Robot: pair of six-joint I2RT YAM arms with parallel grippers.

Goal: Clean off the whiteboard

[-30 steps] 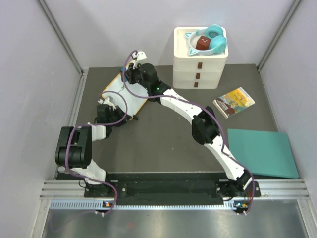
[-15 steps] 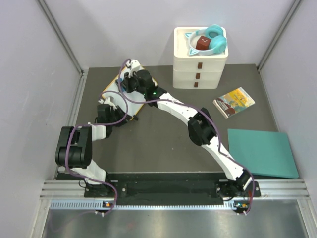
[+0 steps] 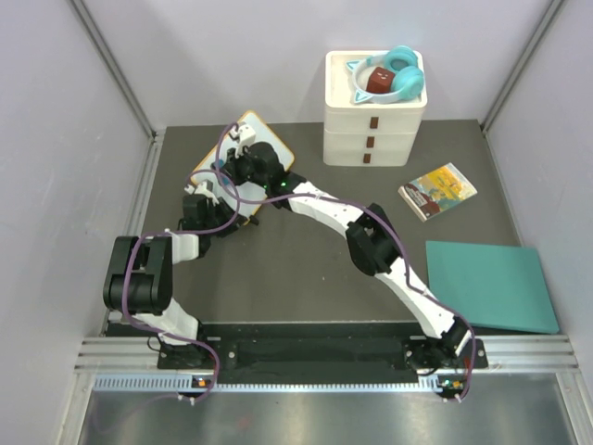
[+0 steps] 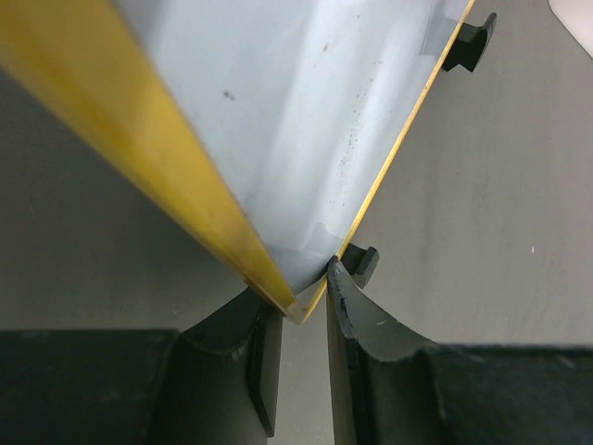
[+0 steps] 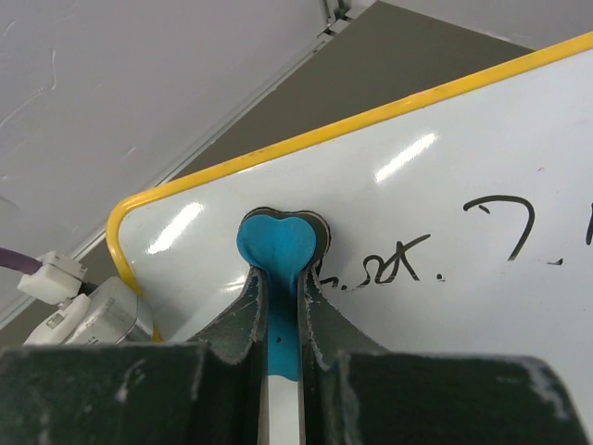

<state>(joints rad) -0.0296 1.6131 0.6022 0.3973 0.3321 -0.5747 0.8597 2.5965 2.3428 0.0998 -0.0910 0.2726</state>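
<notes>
The right pincer (image 5: 283,289) pinches the eraser (image 5: 278,241) against the board (image 5: 445,167). Scribbles (image 5: 394,264) lie just right of it, so sweep there firmly while the left pincer (image 4: 298,298) clamps the corner.

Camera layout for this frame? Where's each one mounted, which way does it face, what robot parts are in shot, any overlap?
Top external: above and behind the bases, looking down on the table; left arm and right arm in full, meeting at the whiteboard.
Left wrist: looks along the left gripper, shut on the whiteboard's yellow-rimmed corner.
Right wrist: looks along the right gripper, shut on a blue eraser set against the board beside black scribbles.
Shared: all three views show the whiteboard.
</notes>
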